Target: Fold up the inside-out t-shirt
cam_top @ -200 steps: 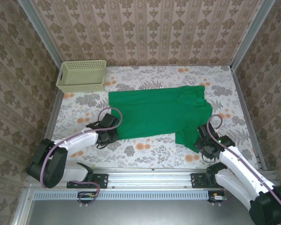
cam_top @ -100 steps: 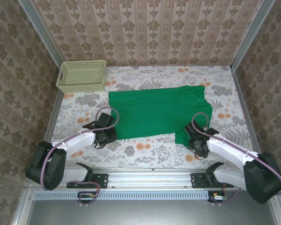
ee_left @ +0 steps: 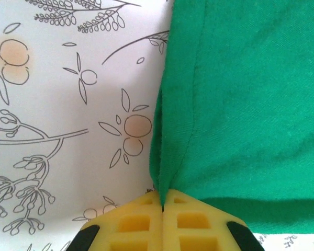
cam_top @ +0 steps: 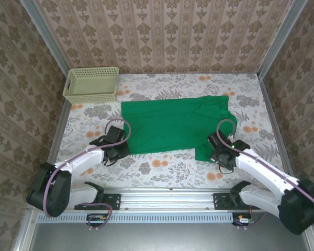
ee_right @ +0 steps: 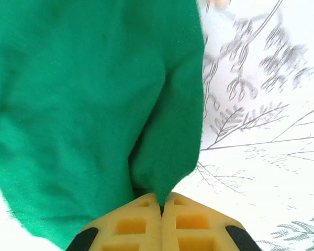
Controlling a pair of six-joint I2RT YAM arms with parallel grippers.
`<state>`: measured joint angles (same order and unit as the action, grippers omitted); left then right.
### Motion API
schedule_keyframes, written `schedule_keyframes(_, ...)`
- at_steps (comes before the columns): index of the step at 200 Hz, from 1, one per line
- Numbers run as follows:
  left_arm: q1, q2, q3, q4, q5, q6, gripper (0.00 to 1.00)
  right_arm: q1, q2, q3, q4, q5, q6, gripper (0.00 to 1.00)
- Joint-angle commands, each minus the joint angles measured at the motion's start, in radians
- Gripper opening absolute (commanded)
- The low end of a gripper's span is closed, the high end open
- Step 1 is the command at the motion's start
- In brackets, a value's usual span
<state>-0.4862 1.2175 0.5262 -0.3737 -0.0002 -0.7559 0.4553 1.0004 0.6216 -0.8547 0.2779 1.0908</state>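
**Lifting both near corners evenly**

We should raise both pinches together, keeping the near hem taut, then carry it over to the far edge. The inside-out t-shirt (cam_top: pixel 172 123) lies flat on the table (cam_top: pixel 162 168). Our left gripper (ee_left: pixel 163 201) clamps its near-left corner and our right gripper (ee_right: pixel 161 203) its near-right corner; the cloth fans away from the closed fingertips.

The white-shelled left arm (cam_top: pixel 81 157) and right arm (cam_top: pixel 261 168) have black joints and looping pinkish-grey cables (cam_top: pixel 117 120). Their finger pads (ee_left: pixel 131 225) are yellow and square-pocketed.
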Motion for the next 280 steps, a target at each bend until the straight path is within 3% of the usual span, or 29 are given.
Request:
schedule_keyframes(1,-0.019,-0.069,0.003,-0.075,-0.029,-0.015,0.00,-0.034,-0.083,0.089,-0.208,0.138,-0.037,0.00)
schedule_keyframes(45,-0.104,-0.142,0.034,-0.231,-0.099,-0.066,0.00,-0.179,-0.227,0.179,-0.326,0.190,-0.128,0.00)
schedule_keyframes(92,-0.153,-0.206,-0.023,-0.228,-0.061,-0.152,0.00,-0.258,-0.222,0.169,-0.238,0.111,-0.203,0.00)
schedule_keyframes(131,-0.145,-0.123,0.064,-0.178,-0.010,-0.145,0.00,-0.263,-0.056,0.217,-0.092,0.049,-0.297,0.00)
schedule_keyframes(155,-0.096,-0.037,0.156,-0.176,0.006,-0.124,0.00,-0.274,0.081,0.282,-0.023,0.047,-0.352,0.01)
schedule_keyframes(170,-0.048,0.022,0.220,-0.192,0.008,-0.099,0.00,-0.294,0.162,0.321,0.016,0.057,-0.379,0.01)
schedule_keyframes(191,-0.024,0.098,0.311,-0.240,-0.077,-0.065,0.00,-0.320,0.254,0.367,0.073,0.129,-0.408,0.02)
schedule_keyframes(280,0.125,0.365,0.512,-0.193,-0.033,0.012,0.00,-0.348,0.620,0.650,0.157,0.160,-0.467,0.03)
